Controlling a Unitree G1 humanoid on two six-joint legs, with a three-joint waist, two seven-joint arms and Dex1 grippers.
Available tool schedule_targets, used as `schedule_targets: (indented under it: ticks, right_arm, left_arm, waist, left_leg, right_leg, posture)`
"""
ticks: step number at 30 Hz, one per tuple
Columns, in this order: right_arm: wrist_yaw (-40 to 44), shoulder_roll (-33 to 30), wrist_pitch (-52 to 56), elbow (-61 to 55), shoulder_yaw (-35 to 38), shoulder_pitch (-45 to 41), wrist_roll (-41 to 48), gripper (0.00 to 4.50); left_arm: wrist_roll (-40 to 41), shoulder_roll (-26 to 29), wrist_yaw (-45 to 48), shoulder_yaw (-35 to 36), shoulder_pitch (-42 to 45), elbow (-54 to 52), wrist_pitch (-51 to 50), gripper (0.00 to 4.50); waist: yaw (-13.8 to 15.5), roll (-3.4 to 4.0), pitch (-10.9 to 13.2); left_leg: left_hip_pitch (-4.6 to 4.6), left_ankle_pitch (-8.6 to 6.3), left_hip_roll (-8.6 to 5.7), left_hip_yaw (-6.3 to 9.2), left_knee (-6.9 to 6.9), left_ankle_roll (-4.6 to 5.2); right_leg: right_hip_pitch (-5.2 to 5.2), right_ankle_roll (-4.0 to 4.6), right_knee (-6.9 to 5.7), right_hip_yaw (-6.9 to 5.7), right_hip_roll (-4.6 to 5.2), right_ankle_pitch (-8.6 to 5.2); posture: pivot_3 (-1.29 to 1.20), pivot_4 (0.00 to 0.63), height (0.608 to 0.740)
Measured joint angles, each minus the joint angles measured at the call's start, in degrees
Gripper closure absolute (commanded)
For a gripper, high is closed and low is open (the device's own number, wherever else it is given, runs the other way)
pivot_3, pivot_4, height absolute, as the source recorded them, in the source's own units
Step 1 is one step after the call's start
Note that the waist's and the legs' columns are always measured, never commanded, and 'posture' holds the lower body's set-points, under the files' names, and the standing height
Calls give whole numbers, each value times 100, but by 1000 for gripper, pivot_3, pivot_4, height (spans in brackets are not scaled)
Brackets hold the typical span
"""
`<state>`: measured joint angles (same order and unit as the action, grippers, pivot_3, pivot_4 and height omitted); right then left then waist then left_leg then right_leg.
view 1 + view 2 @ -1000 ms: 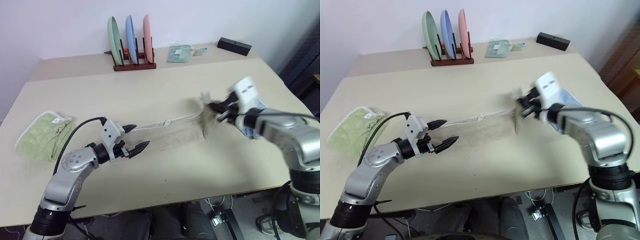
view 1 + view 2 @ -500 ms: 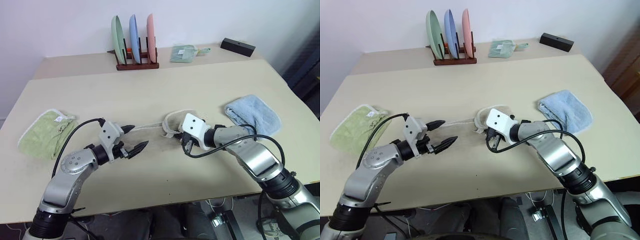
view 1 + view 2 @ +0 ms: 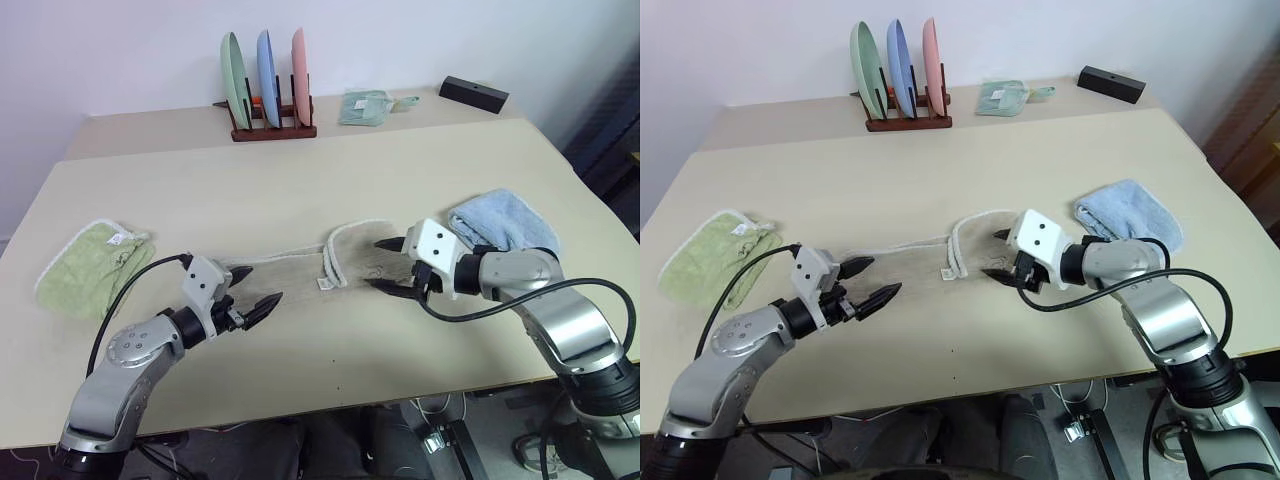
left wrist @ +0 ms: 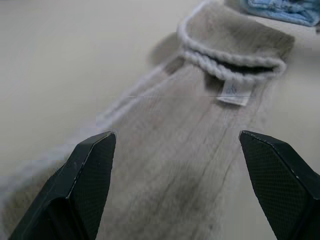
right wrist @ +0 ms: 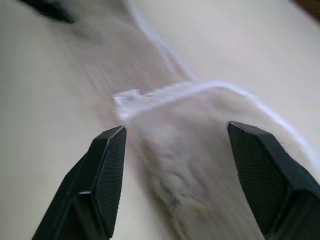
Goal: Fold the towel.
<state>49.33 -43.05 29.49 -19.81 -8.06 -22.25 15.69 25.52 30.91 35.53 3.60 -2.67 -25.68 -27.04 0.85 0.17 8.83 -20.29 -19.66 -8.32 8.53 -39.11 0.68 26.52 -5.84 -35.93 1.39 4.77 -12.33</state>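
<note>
The beige towel [image 3: 330, 265] lies flat on the tan table [image 3: 300, 180], stretched in a long strip across the middle between the two arms, with its right end folded back over itself so that the white-stitched edge curls in a loop and a small white tag [image 3: 324, 284] shows at the fold. The left gripper [image 3: 262, 287] hovers over the towel's left end with its two black fingers spread wide, holding nothing; in the left wrist view the cloth runs away between the fingers [image 4: 85, 185] toward the folded end. The right gripper [image 3: 389, 266] sits at the folded right end, its fingers also spread apart, one above and one below the cloth's edge, not pinching it. A light blue towel [image 3: 505, 222] lies bunched just behind the right arm, and a light green towel [image 3: 90, 268] rests near the table's left edge. At the far side stand three plates [image 3: 265, 70] in a wooden rack, a small green dustpan [image 3: 365, 106] and a black box [image 3: 473, 93].
</note>
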Motion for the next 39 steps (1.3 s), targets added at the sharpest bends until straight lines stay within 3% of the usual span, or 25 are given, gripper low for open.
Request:
schedule_targets:
  ticks: [2, 5, 9, 16, 22, 25, 27, 32, 35, 39]
  right_arm:
    - [-95, 271, 9, 257, 105, -103, 74, 1222]
    - [-363, 934, 62, 774, 291, -397, 280, 2425]
    - [-574, 1497, -342, 1752, 171, -637, 66, 4451]
    - [-584, 1846, -1370, 2908, -378, -411, -612, 4488]
    - [-637, 1895, -2039, 3120, -463, -350, -948, 4488]
    - [-538, 1880, -1986, 2957, -348, -360, -821, 3657]
    - [-373, 1788, -1893, 2669, -161, -449, -601, 2683]
    - [-35, 1467, -1791, 1996, 104, -886, -414, 211]
    - [132, 1434, -1834, 1895, 55, -959, -427, 61]
    - [194, 1434, -1998, 1896, -53, -976, -552, 61]
  left_arm:
    - [16, 0, -39, 25, -3, -60, -16, 452]
    - [25, -5, -86, 56, -54, -127, -33, 452]
    - [47, -18, -133, 65, -252, -189, -87, 452]
    - [154, -120, -301, 125, -378, -384, -171, 452]
    - [252, -156, -484, 223, -747, -687, -384, 452]
    - [492, -183, -588, 452, -1061, -937, -550, 452]
    - [820, -236, -672, 743, -1327, -1111, -767, 0]
    - [2264, -576, -1155, 1414, -2072, -1720, -1334, 0]
    - [2905, -858, -1705, 1339, -2570, -2005, -1686, 0]
    - [3673, -1346, -2722, 1301, -2551, -1943, -1875, 0]
  waist:
    - [-2, 0, 0]
    - [-14, 0, 0]
    - [7, -1, -1]
    - [-17, -1, -1]
    - [-17, -1, -3]
    - [-15, -1, -2]
    - [-15, 0, -1]
    - [-11, -2, -2]
    - [0, -2, -1]
    - [19, -4, -1]
  left_leg:
    - [1, 0, 0, -2, 0, 0]
    - [0, 0, 1, -5, 3, 0]
    - [-1, 0, 0, -3, 3, 0]
    - [1, 0, 0, -5, 2, -1]
    - [7, -1, 1, -7, 4, -1]
    - [3, -1, 1, -8, 4, -1]
    - [-1, -1, 1, -9, 5, -1]
    - [5, -3, 3, -5, 5, -1]
    - [7, -5, 3, -10, 4, 3]
    - [12, -5, 3, -9, 0, 3]
  right_leg:
    - [0, 0, 0, 2, 0, 0]
    - [4, 0, 0, 4, -2, 0]
    - [0, 0, 3, 2, -1, 0]
    - [3, 0, 0, 2, -2, 0]
    - [-1, 0, -1, 5, -5, 0]
    - [3, 0, -1, 7, -5, 0]
    - [8, 1, 0, 8, -5, 0]
    - [-3, 1, 3, 8, -5, 0]
    - [-6, 1, 5, 15, -5, 0]
    - [-10, 1, 2, 13, -4, 0]
  posture:
    - [0, 150, 740]
    - [0, 150, 740]
    - [0, 150, 740]
    - [0, 150, 740]
    - [0, 150, 740]
    - [0, 150, 740]
    - [0, 150, 740]
    - [0, 150, 740]
    - [0, 150, 740]
    - [0, 150, 740]
